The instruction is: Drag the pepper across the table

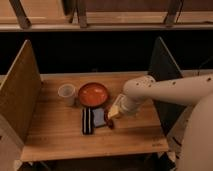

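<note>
The small dark red pepper (109, 123) lies on the light wooden table (55, 135), just right of the blue sponge (99, 117). My gripper (114, 113) reaches down from the white arm on the right and sits right over the pepper's upper end. The pepper is partly hidden by the gripper.
A round orange-red bowl (93, 94) stands behind the sponge. A white cup (66, 94) is left of the bowl. A dark striped object (88, 121) lies left of the sponge. Upright divider panels stand at the left edge (20, 95) and the right edge (162, 70).
</note>
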`<action>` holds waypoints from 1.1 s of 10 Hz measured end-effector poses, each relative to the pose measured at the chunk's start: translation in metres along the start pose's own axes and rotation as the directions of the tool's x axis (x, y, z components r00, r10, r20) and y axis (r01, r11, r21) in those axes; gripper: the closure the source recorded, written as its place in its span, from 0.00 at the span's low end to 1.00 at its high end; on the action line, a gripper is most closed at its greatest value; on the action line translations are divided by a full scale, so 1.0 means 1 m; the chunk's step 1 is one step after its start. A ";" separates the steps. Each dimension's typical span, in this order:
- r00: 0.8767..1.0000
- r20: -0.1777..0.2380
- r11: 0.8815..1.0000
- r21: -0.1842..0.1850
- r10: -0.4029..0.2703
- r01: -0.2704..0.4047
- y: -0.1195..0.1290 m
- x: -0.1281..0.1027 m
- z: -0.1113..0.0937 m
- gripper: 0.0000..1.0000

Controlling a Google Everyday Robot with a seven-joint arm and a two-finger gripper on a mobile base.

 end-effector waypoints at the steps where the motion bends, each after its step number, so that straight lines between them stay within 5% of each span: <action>1: 1.000 -0.009 1.000 -0.008 -0.002 0.002 0.004 0.000 0.012 0.20; 11: 0.990 -0.123 0.997 -0.030 -0.072 0.069 0.036 -0.032 0.089 0.20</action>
